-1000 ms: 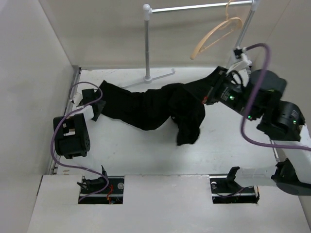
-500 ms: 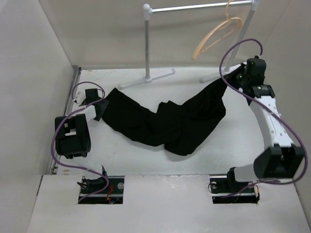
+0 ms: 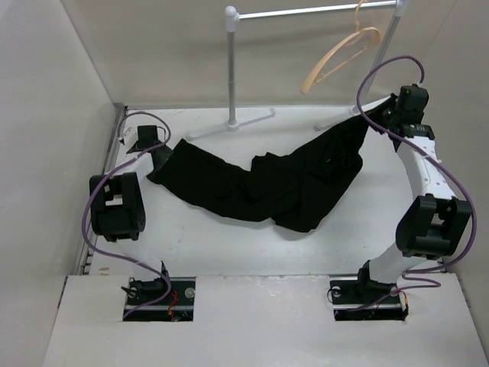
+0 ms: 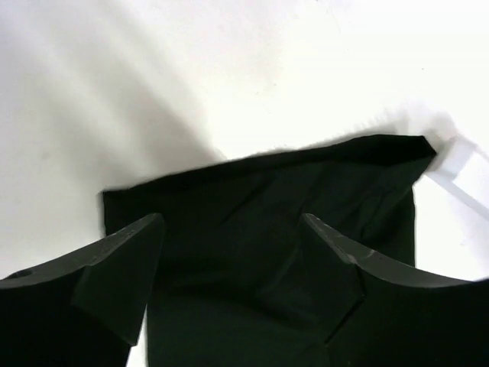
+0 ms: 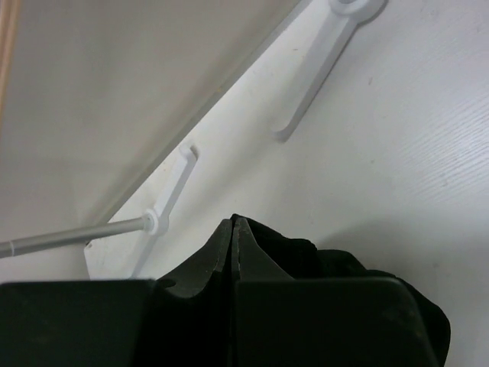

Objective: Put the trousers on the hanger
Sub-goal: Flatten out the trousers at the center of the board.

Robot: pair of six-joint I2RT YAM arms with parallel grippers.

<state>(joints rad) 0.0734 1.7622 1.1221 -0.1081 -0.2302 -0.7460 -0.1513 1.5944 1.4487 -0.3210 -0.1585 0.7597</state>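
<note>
The job had hardly begun: the trousers [image 3: 260, 183] lay strung across the table [image 3: 229, 248], one end pinched in the right claw [image 5: 233, 223], the left claw [image 4: 231, 223] spread above the other end, while the hanger [image 3: 340, 55] hung bare on its rail [image 3: 306, 11].

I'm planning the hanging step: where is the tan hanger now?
In the top view the hanger hangs on the white rail at the far right, above the right gripper, which pinches one end of the trousers.
</note>
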